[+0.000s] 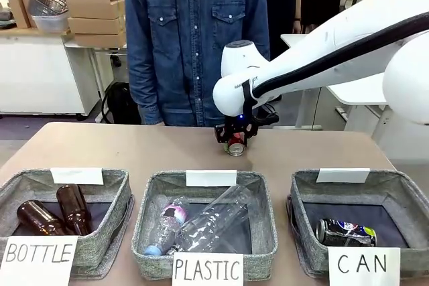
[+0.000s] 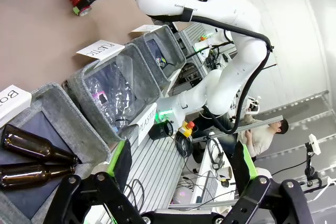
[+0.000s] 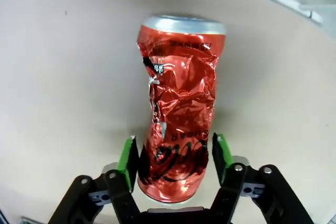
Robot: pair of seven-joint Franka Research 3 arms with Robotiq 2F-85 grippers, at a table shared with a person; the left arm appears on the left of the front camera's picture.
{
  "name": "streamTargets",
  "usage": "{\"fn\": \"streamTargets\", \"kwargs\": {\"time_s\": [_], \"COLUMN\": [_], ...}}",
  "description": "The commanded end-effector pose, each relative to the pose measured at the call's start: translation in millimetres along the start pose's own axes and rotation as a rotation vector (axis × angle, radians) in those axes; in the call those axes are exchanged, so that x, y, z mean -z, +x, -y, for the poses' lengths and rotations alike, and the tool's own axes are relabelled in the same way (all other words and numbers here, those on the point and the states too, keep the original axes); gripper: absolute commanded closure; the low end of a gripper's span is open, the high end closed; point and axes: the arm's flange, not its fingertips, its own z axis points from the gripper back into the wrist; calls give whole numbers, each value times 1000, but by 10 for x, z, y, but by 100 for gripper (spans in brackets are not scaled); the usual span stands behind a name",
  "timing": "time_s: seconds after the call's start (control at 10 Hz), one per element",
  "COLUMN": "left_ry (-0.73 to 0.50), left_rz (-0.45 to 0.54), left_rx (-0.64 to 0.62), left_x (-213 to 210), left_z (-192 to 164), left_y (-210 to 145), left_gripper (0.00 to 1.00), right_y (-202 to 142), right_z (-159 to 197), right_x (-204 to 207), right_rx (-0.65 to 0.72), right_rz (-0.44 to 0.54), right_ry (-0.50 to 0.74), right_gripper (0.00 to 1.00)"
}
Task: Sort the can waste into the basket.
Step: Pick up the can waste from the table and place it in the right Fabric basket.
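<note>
While the right gripper (image 3: 175,163) brackets the crushed red can (image 3: 178,103), green pads apparently touching its sides, bare table (image 1: 120,145) lies open around it. Dark can (image 1: 345,232) lies at 7 o'clock in the CAN basket (image 1: 402,185). Left gripper (image 2: 182,163) stands wide, holding nothing, over the basket edge.

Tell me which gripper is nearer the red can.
Right. The right gripper has its fingers on both sides of the red can; the left gripper hangs open beyond the bottle basket, far from it.
</note>
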Motion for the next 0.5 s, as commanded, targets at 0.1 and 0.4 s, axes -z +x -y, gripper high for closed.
{"fn": "streamTargets", "kwargs": {"time_s": [0.1,0.4], "left_ry": [-16,-16], "left_rz": [11,11], "left_rx": [22,22], "left_x": [5,5], "left_z": [21,21], "left_y": [2,2], "left_gripper": [1,1], "right_y": [43,45], "right_z": [-56,-64], "right_x": [-12,-6], "right_rx": [13,7], "right_rz": [12,12], "right_ry": [-32,-34], "right_gripper": [100,100]}}
